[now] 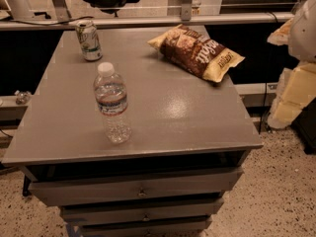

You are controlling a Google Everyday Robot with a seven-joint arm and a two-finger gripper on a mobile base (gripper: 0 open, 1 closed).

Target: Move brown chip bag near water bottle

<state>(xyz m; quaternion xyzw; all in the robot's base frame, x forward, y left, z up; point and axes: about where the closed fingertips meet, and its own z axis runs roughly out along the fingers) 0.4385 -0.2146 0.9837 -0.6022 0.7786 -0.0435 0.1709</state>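
Brown chip bag (197,51) lies flat on the grey table (197,122), behind and to the right of the water bottle (112,105) and well apart from it. One pale yellow end sits at the table edge on the side away from the bottle; whether it overhangs cannot be told. The bottle stands upright with its cap on, nearer the front edge, with bare surface all round it. A green-and-white can (89,40) stands upright behind the bottle and slightly to its left, well apart from it. The gripper (292,95) shows as pale blocks off the table, far to the right of the bottle and past the bag's yellow end. It is not touching the bag, and it is fully open. The likeliest trouble seems to be a clumsy first contact nudging the bag off the edge away from the bottle, since it lies so close to that drop. The crinkly, air-filled bag may also slip from a shallow pinch. The tall, narrow bottle looks easy to topple if the long bag swings into it on arrival. Open room lies right of the bottle and behind it, wide enough to lay the bag down; the strip in front of the bottle is narrow and ends above the drawers (138,191).
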